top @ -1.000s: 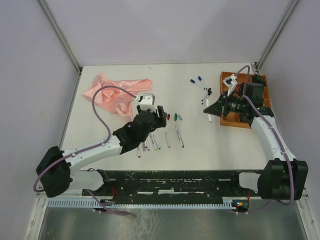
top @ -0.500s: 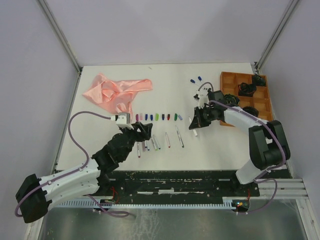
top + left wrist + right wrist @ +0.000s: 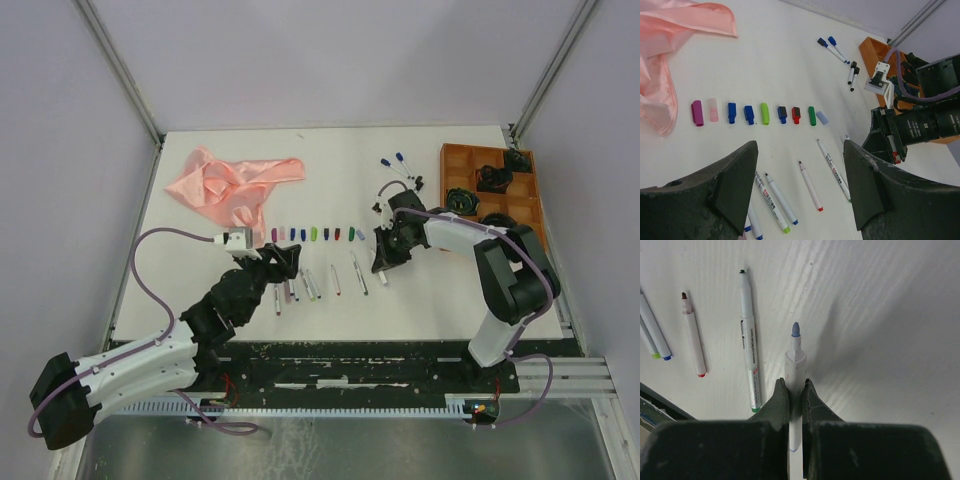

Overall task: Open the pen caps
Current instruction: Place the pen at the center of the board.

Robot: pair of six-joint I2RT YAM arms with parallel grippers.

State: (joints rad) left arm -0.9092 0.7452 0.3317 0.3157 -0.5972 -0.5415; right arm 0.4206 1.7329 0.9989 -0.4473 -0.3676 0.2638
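Note:
Several pen caps (image 3: 316, 234) lie in a row mid-table, from purple (image 3: 696, 112) through blue, green, black and red to pale blue (image 3: 822, 118). Several uncapped white pens (image 3: 335, 280) lie just in front of that row. My right gripper (image 3: 383, 260) is low at the right end, shut on a white pen (image 3: 795, 360) whose blue-grey tip points away over the table. My left gripper (image 3: 800, 147) hovers open above the loose pens (image 3: 811, 186) with nothing between its fingers. Capped pens (image 3: 398, 165) with blue and black caps lie at the back right.
A crumpled pink cloth (image 3: 235, 185) covers the back left of the table. An orange compartment tray (image 3: 445, 165) with black items stands at the right edge, also visible as the tray (image 3: 870, 47) in the left wrist view.
My right arm came down to the right end of the pen row, carrying the pen. My left gripper drew back toward me and opened a little wider.

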